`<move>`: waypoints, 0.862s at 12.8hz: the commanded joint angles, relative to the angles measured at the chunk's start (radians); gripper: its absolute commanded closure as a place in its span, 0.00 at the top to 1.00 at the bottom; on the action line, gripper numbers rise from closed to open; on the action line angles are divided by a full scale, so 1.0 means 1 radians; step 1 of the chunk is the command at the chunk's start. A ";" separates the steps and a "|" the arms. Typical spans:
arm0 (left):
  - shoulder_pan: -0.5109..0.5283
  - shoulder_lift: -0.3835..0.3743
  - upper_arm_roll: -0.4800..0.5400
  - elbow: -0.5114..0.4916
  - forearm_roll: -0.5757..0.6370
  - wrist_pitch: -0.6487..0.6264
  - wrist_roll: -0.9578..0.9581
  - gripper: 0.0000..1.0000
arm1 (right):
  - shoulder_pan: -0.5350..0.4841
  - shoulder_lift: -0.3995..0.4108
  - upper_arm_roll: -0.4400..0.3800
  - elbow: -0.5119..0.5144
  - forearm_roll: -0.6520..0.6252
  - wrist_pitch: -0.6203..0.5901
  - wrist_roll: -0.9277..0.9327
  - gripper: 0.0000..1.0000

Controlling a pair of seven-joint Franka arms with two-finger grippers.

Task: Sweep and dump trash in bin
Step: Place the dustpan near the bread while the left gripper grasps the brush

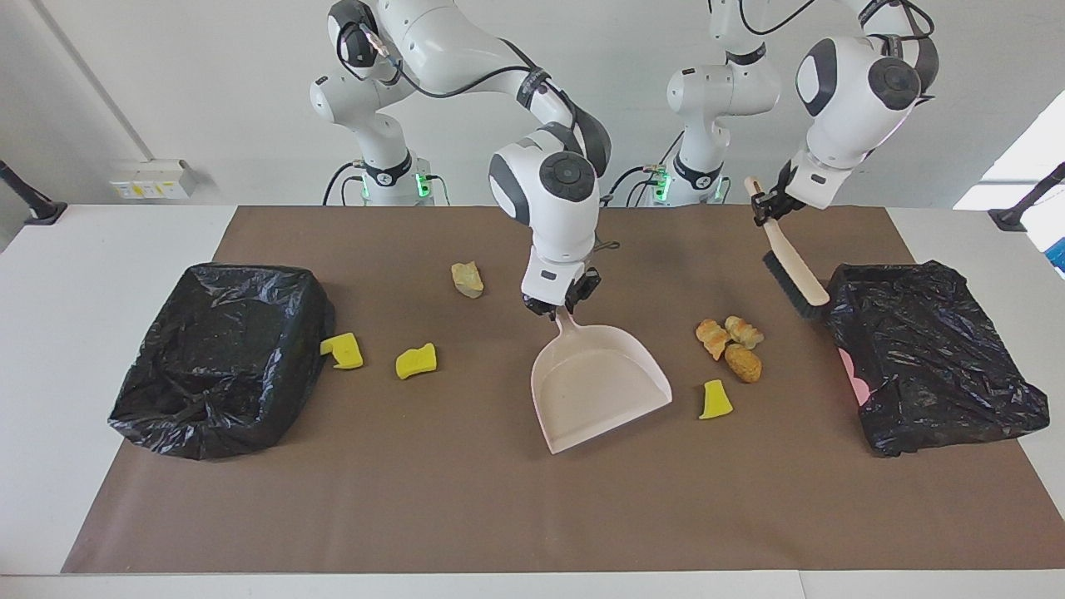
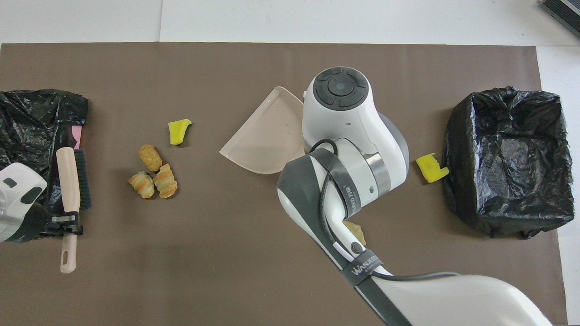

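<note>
- The brown mat (image 1: 499, 499) covers most of the white table (image 1: 83, 274).
- Two bins lined with black bags stand on the mat: the bin at the right arm's end (image 1: 220, 358), and the bin at the left arm's end (image 1: 932, 358), where a bit of pink shows under the plastic.
- The right arm reaches in over the middle of the mat, and the right gripper (image 1: 559, 301) is clamped on the handle of the dustpan (image 1: 595, 383).
- The dustpan is pale pink; its pan is held in the air over the mat between the two bins, its open edge toward the side away from the robots, with nothing in it.
- The left gripper (image 1: 770, 206) is closed around the handle of the brush (image 1: 795, 274), raised in the air over the mat, just beside the bin at the left arm's end; the dark bristles point toward the middle of the mat.
- The trash is scattered on the mat:
- three tan-brown lumps (image 1: 730, 341) sit bunched together between the dustpan and the brush;
- one yellow wedge (image 1: 715, 400) lies just beside them, farther from the robots;
- two yellow wedges, one (image 1: 415, 361) nearer the dustpan and one (image 1: 344, 350) touching the bin at the right arm's end;
- one pale lump (image 1: 468, 279) lies nearer to the robots, apart from the rest.
</note>
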 commanded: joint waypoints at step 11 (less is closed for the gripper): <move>-0.127 0.203 -0.020 -0.071 0.018 0.254 -0.100 0.00 | 0.058 -0.101 0.013 -0.258 -0.346 0.076 -0.389 0.00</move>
